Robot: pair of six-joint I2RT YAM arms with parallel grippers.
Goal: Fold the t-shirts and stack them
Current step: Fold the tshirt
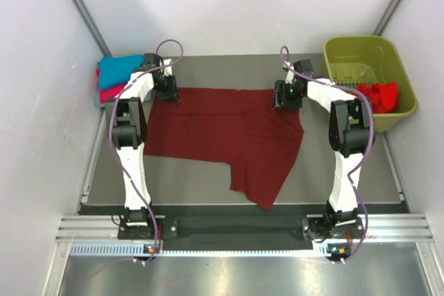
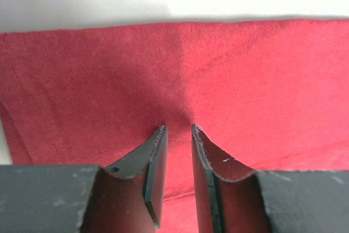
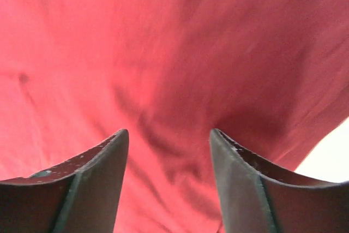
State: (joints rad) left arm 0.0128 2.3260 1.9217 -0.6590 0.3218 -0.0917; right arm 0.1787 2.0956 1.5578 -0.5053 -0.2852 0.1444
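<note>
Grey worktop [image 1: 187, 185] within white walls, seen from above and behind the arm bases. Nearest the bases lies a bare strip. Beyond it, a dark maroon t-shirt [image 1: 222, 133] is spread flat, with one lobe trailing toward the near right.

The left arm [image 1: 130, 126] and right arm [image 1: 347, 129] both reach to the shirt's far edge, one near each far corner. The left jaws stand narrow, their tips over smooth cloth, and it cannot be told whether they grip. The right jaws are wide apart over the cloth and hold nothing.

The step in hand is judged to be taking the far edge for a fold. The next move calls for both jaws to close on that edge, then lift and carry it evenly toward the bases.

Open room lies near-left and right of the shirt. At far left a teal shirt [image 1: 119, 68] rests on a pink-red shirt [image 1: 107, 93], just beside the left jaws. At far right an olive basket [image 1: 340, 67] holds a bright red shirt [image 1: 379, 95].
</note>
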